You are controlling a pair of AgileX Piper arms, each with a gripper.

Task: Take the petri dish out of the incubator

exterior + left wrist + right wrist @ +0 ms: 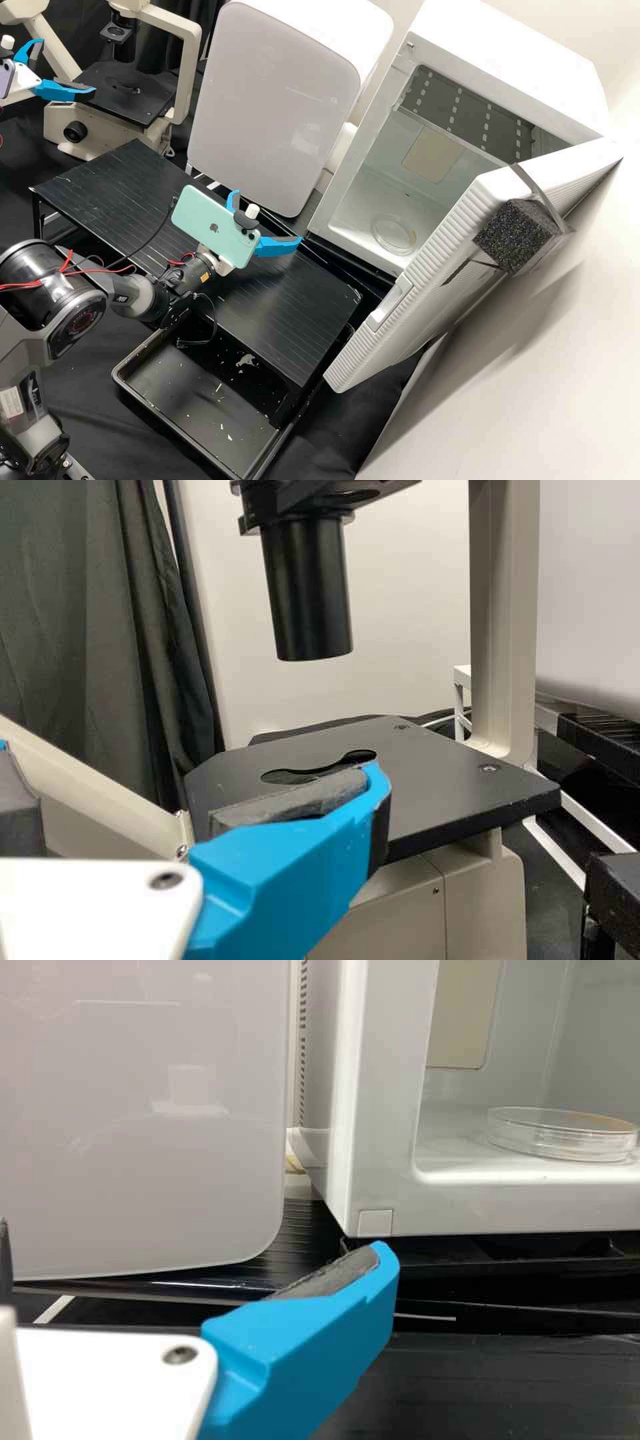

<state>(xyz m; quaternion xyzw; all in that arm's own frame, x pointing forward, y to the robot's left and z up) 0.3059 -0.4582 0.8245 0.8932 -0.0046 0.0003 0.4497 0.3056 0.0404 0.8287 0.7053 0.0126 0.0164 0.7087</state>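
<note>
And here we are at the bench, with the petri dish (395, 233) lying flat on the floor of the incubator (507, 73), near its front opening: round, low and clear, with a yellowish tinge at one side of its rim. The ribbed white door (413, 307) stands wide open, a speckled black foam block (517, 230) strapped against it. Out in front of the incubator is the right gripper (268, 217), over the black platform (100, 193), its blue fingers (279, 246) released and spread well apart. The dish, then, sits inside, apart from those fingers. A mint-green phone (210, 220) rides on that same arm, just behind the gripper, and beyond it rises the broad, pale panel (273, 100) next to the incubator. Over on the far side of the bench, the left gripper (67, 65) is up by the microscope (87, 123), and it too has its fingers parted and unclenched. Its own wrist view looks across one blue finger to the flat black stage (440, 780), with a dark cylinder (310, 595) hanging above. Down below, partly beneath the platform, a shallow black tray (193, 393) lies strewn with pale flecks.
</note>
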